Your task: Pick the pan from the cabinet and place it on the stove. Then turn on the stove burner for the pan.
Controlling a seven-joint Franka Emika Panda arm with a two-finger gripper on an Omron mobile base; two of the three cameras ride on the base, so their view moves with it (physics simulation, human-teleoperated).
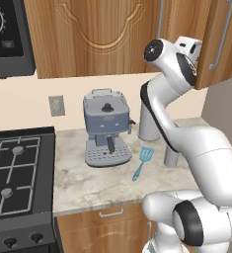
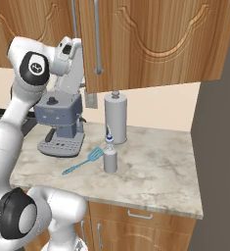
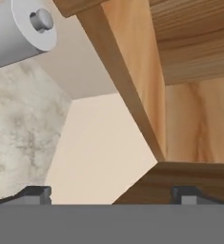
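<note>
The pan is hidden from view. The wooden upper cabinet (image 1: 107,34) has its right door (image 1: 221,44) swung open; that door (image 2: 155,44) faces the right base camera. My arm's white wrist (image 1: 186,54) is raised to the door's inner edge, above the counter. In the hand view my gripper (image 3: 111,195) is open, its fingertips (image 3: 35,194) wide apart with nothing between them, looking up past the cabinet's bottom edge (image 3: 127,95) at bare wood inside. The black stove (image 1: 14,173) lies low at the left, its knobs (image 1: 36,238) along the front.
On the marble counter (image 2: 150,166) stand a grey-blue coffee machine (image 1: 106,128), a tall grey cylinder (image 2: 115,117), a small bottle (image 2: 109,157) and a blue spatula (image 1: 143,163). A black microwave (image 1: 6,34) hangs above the stove. A grey wall (image 2: 219,147) bounds the right.
</note>
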